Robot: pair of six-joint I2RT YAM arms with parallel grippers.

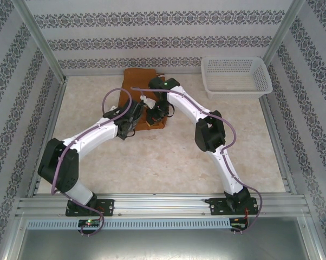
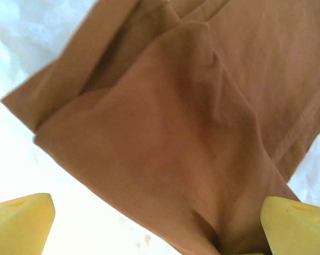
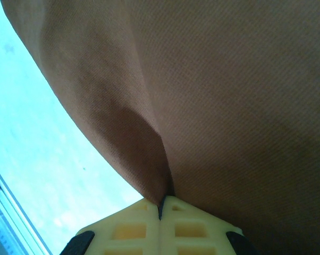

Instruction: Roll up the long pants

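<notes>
The long pants [image 1: 135,79] are rust-brown cloth lying folded at the back middle of the table, their near end bunched under both grippers. My left gripper [image 1: 135,118] stands open at that near end. In the left wrist view its yellow fingertips [image 2: 20,222] sit far apart, and the pants [image 2: 192,122] hang in layered folds between them, close to the right finger. My right gripper [image 1: 155,111] is just to the right of it. In the right wrist view its gripper [image 3: 161,206] is shut, with a fold of the pants [image 3: 218,95] pinched in the seam between the fingers.
A white lattice basket [image 1: 236,76] stands at the back right corner. Patterned walls and metal posts close in the table [image 1: 168,162] on three sides. A metal rail [image 1: 163,206] runs along the near edge.
</notes>
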